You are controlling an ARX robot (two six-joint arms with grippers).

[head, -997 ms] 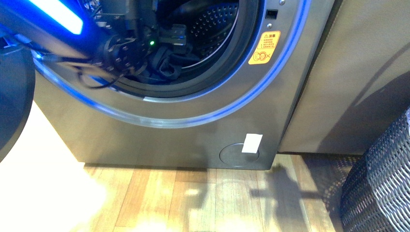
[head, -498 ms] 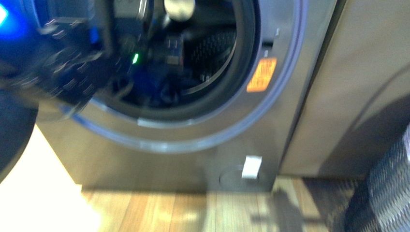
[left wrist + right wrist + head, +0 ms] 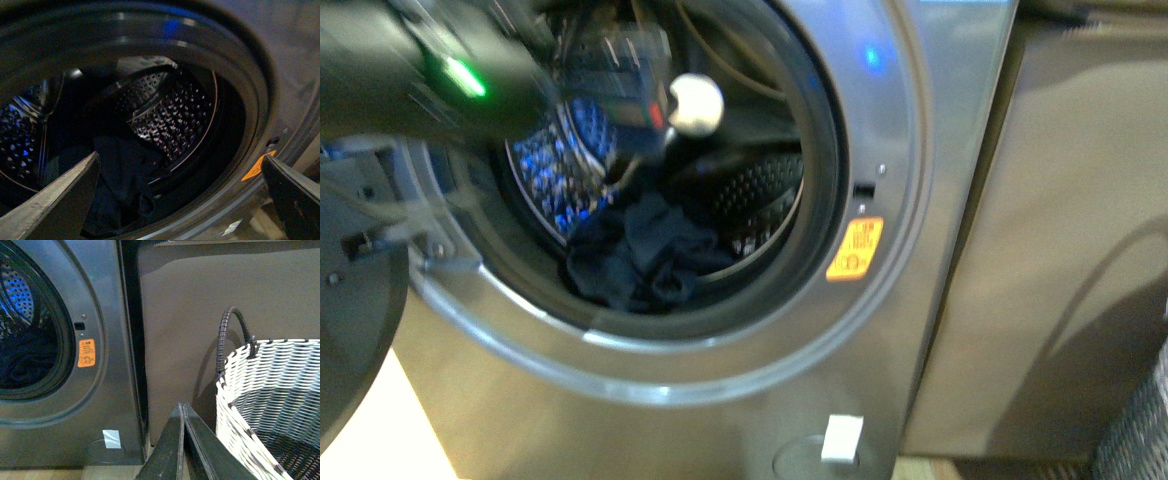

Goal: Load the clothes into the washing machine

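Pincer on our left [image 3: 180, 200] gapes wide and empty at the washing machine [image 3: 880, 330] mouth, right pincer [image 3: 183, 440] closed beside the basket [image 3: 280, 390], clothes [image 3: 645, 255] heaped inside the drum, soft, light, best pinched at a raised fold.

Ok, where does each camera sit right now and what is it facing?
Front: on the body, facing the washer; the blurred left arm crosses the upper left.
Left wrist: at the drum mouth, looking in at the clothes; the open left hand frames them.
Right wrist: beside the basket, facing washer and cabinet; the shut right hand shows.
All three share the orange sticker.
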